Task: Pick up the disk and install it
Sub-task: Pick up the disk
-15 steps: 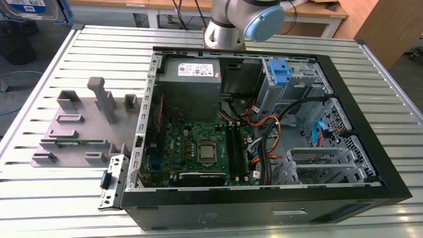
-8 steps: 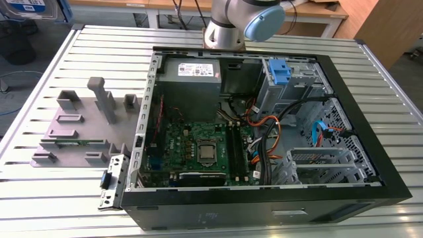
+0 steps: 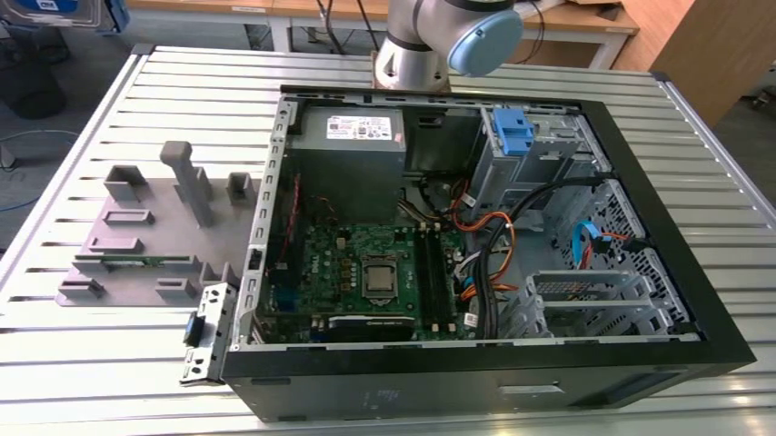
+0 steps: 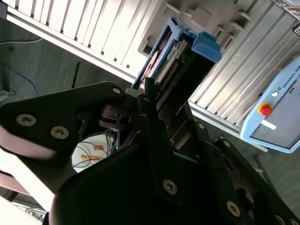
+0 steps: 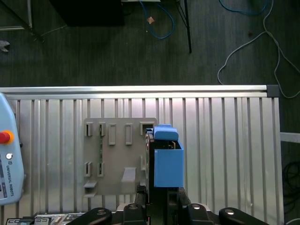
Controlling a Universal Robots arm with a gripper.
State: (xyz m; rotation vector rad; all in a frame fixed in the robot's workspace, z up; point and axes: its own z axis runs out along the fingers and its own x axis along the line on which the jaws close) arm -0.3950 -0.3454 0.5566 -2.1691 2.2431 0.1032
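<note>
While the gripper has the disk clamped, its fingers sit narrow on one end of the blue carrier and the rest of the drive sticks out past the fingertips. Second wrist view: drive seen edge-on, with a row of contacts along the exposed edge and the carrier's blue tab at the far end. First wrist view: disk held over the slatted table, just beside the edge of the grey fixture plate; it is well above them and touches neither. Teach pendant is near the table edge, apart from the plate. Exterior view: open computer case lies on its side on the table, with the fixture plate on the exterior view's left of it. A blue bracket stands upright in the drive cage at the case's far side. Arm rises behind the case.
</note>
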